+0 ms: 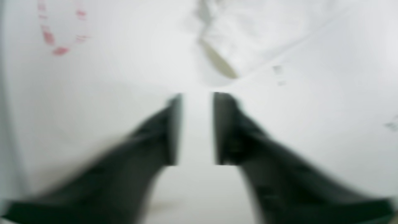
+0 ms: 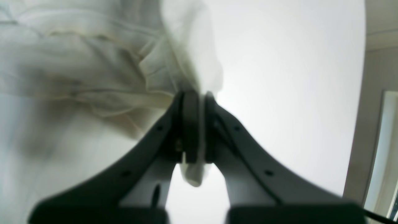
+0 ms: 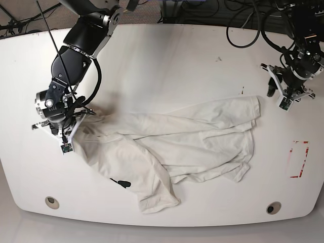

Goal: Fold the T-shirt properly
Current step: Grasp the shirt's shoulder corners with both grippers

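The table (image 3: pixel 167 55) carries the T-shirt (image 3: pixel 182 144), crumpled across its front half. It looks light and limp, so hems grip best. My right gripper (image 2: pixel 197 130) pinches its edge; my left gripper (image 1: pixel 197 127) hangs nearly closed, empty, near the right edge.

T-shirt (image 3: pixel 192 134): cream, off-white; one small black mark of print showing near its lower fold. Desk (image 3: pixel 167 55): plain white, with a red dashed rectangle (image 3: pixel 297 159) marked near one edge. Arms dark grey to black; cables black.
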Tool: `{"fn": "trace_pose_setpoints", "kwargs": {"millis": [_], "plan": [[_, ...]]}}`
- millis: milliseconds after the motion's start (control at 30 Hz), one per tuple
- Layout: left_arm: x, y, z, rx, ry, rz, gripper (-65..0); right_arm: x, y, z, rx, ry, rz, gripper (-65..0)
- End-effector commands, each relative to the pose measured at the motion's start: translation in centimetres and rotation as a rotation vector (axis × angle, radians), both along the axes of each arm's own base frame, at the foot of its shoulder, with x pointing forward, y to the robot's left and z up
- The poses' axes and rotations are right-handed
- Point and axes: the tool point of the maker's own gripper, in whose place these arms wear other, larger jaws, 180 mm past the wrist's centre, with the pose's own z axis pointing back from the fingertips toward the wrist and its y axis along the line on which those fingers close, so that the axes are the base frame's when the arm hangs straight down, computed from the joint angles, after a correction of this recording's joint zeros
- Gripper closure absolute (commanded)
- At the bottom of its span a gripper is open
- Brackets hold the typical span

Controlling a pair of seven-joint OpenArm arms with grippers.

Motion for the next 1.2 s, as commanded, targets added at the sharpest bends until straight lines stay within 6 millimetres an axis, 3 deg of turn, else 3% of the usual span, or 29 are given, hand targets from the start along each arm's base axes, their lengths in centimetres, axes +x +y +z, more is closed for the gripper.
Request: {"fn": "trace_pose_setpoints", "kwargs": {"millis": [0, 33, 67, 167, 433, 600, 800, 900, 1000, 1067, 1167], "plan": [[0.3, -1.3, 0.3, -0.053, -0.036, 0.013, -34.0, 0.9, -0.4, 1.7, -0.013, -0.052, -0.001, 0.0], [0.5, -2.2, 0.1, -0.086, -0.043, 0.021, -40.8, 0.9, -0.4, 1.7, -0.015, -0.053, -0.001, 0.0], [0.9, -2.7, 0.2, -0.106, -0.058, 0.026, -43.5, 0.7, -0.4, 1.5, -0.015, -0.047, -0.001, 0.0], [1.8, -3.6, -0.6, -0.186, -0.060, 0.082, -46.2, 0.5, -0.5, 1.1, -0.015, -0.038, 0.000, 0.0], [5.3, -2.8, -4.8, -0.349, 0.015, 0.239, -46.0, 0.4, -0.3, 0.9, -0.010, -0.034, 0.000, 0.0], [6.8, -3.1, -5.5, -0.400, 0.010, 0.255, -45.8, 0.3, -0.3, 0.9, -0.010, -0.034, -0.001, 0.0], [6.8, -3.5, -6.5, -0.425, 0.026, 0.250, -45.0, 0.3, -0.3, 0.9, -0.008, -0.032, -0.003, 0.0], [6.9, -3.5, -6.4, -0.427, 0.023, 0.250, -33.9, -0.1, -1.2, 0.8, 0.001, -0.034, -0.034, 0.0], [8.0, -4.3, -6.6, -0.446, 0.018, 0.234, -16.9, -0.5, -1.6, 0.5, 0.044, -0.043, -0.079, -1.0], [8.3, -5.2, -7.6, -0.461, 0.048, 0.214, -10.6, -0.2, -1.6, 0.9, 0.090, -0.074, -0.091, -2.7], [8.5, -5.0, -8.8, -0.460, 0.074, 0.201, -2.9, -0.8, -1.8, -0.1, 0.171, -0.058, -0.119, -3.8]]}}
